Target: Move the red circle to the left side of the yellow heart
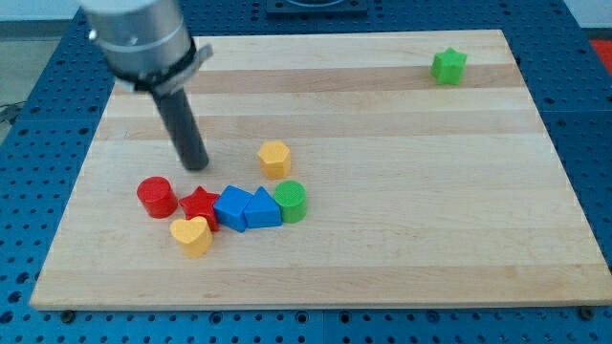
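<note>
The red circle (156,197) stands on the wooden board (382,143) at the lower left. The yellow heart (192,236) lies just below and to the right of it, a small gap between them. My tip (196,164) is above and to the right of the red circle, just above the red star (200,205), apart from both. The rod rises to the view's top left.
The red star touches the yellow heart's upper edge. A blue block (232,207), a blue triangle (261,207) and a green circle (291,201) sit in a row to its right. A yellow hexagon (273,158) is above them. A green star (448,65) sits at top right.
</note>
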Action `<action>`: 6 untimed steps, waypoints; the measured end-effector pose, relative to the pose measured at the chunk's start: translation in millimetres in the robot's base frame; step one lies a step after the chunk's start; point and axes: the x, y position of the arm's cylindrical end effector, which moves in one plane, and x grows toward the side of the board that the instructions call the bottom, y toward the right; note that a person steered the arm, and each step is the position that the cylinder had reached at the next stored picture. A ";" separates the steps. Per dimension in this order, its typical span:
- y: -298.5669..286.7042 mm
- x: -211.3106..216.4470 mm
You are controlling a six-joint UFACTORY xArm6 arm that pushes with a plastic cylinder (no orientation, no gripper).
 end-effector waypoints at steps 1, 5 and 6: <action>0.2 -1.1; -48.0 88.2; -49.2 93.8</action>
